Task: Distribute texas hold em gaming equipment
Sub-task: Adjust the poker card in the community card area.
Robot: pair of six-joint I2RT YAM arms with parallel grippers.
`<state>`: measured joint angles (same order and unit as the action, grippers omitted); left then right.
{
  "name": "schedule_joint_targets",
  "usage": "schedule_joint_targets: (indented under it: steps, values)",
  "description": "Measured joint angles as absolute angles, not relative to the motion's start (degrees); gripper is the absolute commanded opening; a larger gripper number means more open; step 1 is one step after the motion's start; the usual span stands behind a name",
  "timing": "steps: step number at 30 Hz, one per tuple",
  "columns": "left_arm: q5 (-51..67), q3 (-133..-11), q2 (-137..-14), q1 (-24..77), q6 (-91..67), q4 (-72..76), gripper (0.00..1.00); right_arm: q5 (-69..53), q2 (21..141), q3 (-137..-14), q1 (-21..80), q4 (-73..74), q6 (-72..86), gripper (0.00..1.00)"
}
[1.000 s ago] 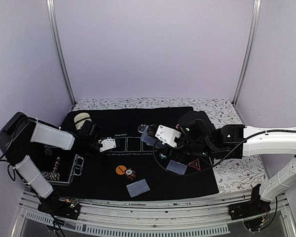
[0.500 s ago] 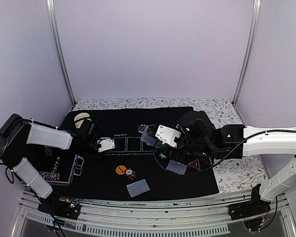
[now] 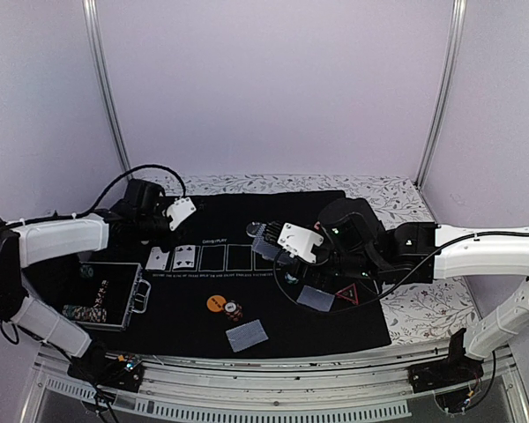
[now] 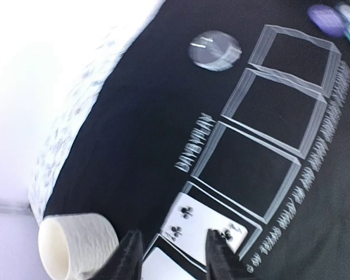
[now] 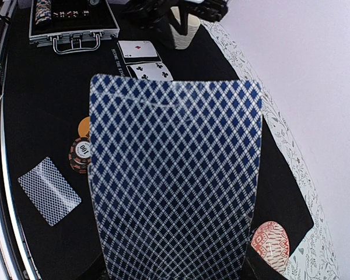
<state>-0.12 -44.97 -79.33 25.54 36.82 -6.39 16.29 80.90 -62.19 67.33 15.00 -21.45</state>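
The left pincer (image 4: 174, 256), parted and empty, is lifting off the printed row of boxes (image 3: 225, 258), leaving two face-up cards (image 3: 184, 256) at its left end. The right pincer (image 3: 275, 243) is gripping a card (image 5: 175, 175) at the row's right end; three boxes are waiting.

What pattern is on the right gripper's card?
The card shows a blue diamond lattice, clearest in the right wrist view.

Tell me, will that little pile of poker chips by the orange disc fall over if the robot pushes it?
Probably not: the chip pile looks short and wide, so it should slide on the black mat rather than tip. The chips seem loose, so top ones might slip off. A fallen one, being round, could roll.
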Motion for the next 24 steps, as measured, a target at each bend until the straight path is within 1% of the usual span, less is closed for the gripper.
schedule_joint_targets:
  steps: [4, 6, 9, 12, 15, 21, 24]
  values:
    - [-5.0, -54.8, -86.4, 23.8, 27.3, -8.7, 0.18, 16.3, 80.9, -62.2, 67.3, 15.0, -21.4, 0.52]
    - [-8.4, -59.8, -91.9, 23.6, 23.3, -10.8, 0.17, 16.3, 80.9, -62.2, 67.3, 15.0, -21.4, 0.51]
    - [-13.5, -66.0, -101.3, 23.5, 18.4, -14.1, 0.17, 16.3, 80.9, -62.2, 67.3, 15.0, -21.4, 0.51]
    - [-16.5, -67.3, -107.1, 23.4, 14.4, -17.5, 0.18, 16.3, 80.9, -62.2, 67.3, 14.9, -21.2, 0.51]
    - [-17.6, -67.9, -109.4, 23.2, 11.6, -20.6, 0.16, 16.3, 80.9, -62.0, 67.3, 14.9, -20.8, 0.51]
    - [-20.3, -73.6, -112.9, 23.1, 8.0, -22.7, 0.07, 16.3, 80.9, -61.3, 67.3, 14.9, -20.4, 0.51]
    - [-20.7, -75.4, -116.2, 23.1, 7.3, -23.0, 0.05, 16.3, 80.9, -61.1, 67.3, 15.0, -20.4, 0.51]
